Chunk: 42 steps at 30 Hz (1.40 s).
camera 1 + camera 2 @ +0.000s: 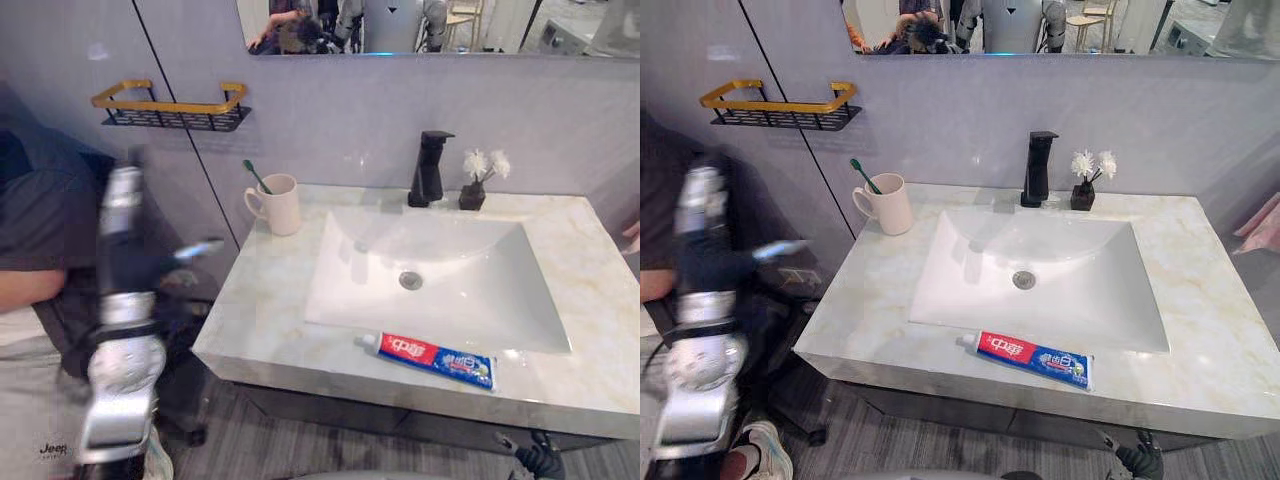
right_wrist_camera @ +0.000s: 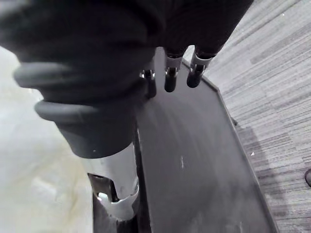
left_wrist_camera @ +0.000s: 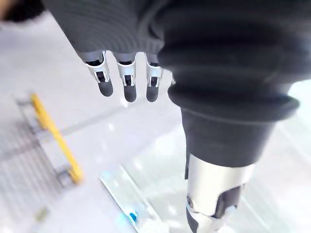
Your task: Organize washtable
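A red-and-blue toothpaste tube (image 1: 430, 357) lies flat on the marble countertop (image 1: 265, 315), along the front edge just before the white sink (image 1: 470, 290). A cream mug (image 1: 280, 205) with a green toothbrush (image 1: 256, 176) in it stands at the back left corner. My left hand (image 1: 132, 272) is raised in the air left of the counter, apart from it. In the left wrist view its fingers (image 3: 129, 83) are straight and hold nothing. My right hand (image 2: 170, 77) hangs low beside the dark cabinet side, open and empty.
A black faucet (image 1: 430, 168) and a small dark vase of white flowers (image 1: 473, 190) stand behind the sink. A black wire shelf with a gold rail (image 1: 170, 108) hangs on the wall at the left. A person in grey (image 1: 30, 290) sits close by my left arm.
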Motion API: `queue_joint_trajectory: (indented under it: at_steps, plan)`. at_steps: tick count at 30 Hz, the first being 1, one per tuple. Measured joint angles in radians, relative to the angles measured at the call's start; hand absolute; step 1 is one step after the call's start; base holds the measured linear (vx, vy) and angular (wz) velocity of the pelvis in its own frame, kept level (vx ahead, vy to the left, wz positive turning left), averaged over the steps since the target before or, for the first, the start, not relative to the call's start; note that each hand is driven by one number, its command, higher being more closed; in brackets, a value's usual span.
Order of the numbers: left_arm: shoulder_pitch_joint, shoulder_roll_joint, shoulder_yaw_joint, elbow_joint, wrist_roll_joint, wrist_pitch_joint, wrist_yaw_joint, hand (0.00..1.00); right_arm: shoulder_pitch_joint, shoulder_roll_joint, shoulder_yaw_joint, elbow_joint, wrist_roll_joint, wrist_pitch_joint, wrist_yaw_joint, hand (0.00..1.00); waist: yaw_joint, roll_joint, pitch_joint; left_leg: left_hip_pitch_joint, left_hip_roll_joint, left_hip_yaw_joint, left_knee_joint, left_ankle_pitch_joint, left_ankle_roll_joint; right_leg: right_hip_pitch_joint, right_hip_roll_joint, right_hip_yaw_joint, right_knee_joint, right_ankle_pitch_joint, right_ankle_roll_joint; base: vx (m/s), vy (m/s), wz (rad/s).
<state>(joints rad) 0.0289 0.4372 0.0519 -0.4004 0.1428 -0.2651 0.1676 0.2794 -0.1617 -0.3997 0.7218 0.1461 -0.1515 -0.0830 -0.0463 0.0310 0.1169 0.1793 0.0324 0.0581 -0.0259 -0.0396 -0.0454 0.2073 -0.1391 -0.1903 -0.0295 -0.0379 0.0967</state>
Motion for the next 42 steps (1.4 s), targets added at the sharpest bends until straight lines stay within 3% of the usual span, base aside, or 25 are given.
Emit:
queue_joint_trajectory:
  at_steps: [4, 7, 14, 24, 42]
  plan:
    - [-0.078, 0.007, -0.298, 0.052, 0.103, -0.007, -0.105, 0.00, -0.019, -0.018, 0.040, 0.010, 0.000, -0.008, 0.004, 0.00, -0.032, 0.007, -0.002, 0.004, 0.005, 0.000, 0.001, 0.003, -0.004, -0.003, 0.004, 0.001, 0.006, 0.000, 0.000, -0.07, -0.018, 0.00]
    - [-0.109, 0.007, -0.420, 0.120, 0.160, -0.007, -0.168, 0.00, -0.023, -0.025, 0.055, 0.011, 0.000, -0.009, 0.017, 0.00, -0.045, 0.007, -0.002, 0.005, 0.006, 0.004, 0.001, 0.003, -0.004, -0.005, 0.005, 0.005, 0.008, 0.000, 0.000, -0.04, -0.007, -0.03]
    - [-0.111, 0.009, -0.493, 0.282, 0.254, -0.004, -0.231, 0.00, -0.055, -0.026, 0.089, 0.041, 0.000, -0.017, 0.022, 0.00, -0.052, -0.002, 0.003, 0.010, 0.018, 0.031, -0.002, 0.008, -0.002, -0.010, 0.020, 0.030, -0.012, 0.016, -0.007, -0.01, -0.010, -0.12]
    - [-0.126, -0.023, -0.611, 0.414, 0.423, 0.009, -0.232, 0.00, -0.057, -0.029, 0.103, 0.047, 0.000, -0.021, 0.022, 0.00, -0.057, -0.009, 0.005, 0.011, 0.019, 0.036, -0.007, 0.008, -0.002, -0.001, 0.022, 0.030, -0.037, 0.025, -0.006, 0.00, -0.001, 0.00]
    - [-0.209, -0.100, -0.678, 0.529, 0.489, 0.027, -0.210, 0.00, -0.094, -0.032, 0.123, 0.077, 0.000, -0.021, 0.020, 0.00, -0.081, -0.017, 0.003, 0.007, 0.017, 0.051, -0.031, 0.012, -0.007, -0.008, 0.023, 0.035, -0.072, 0.047, -0.003, -0.01, -0.003, -0.01]
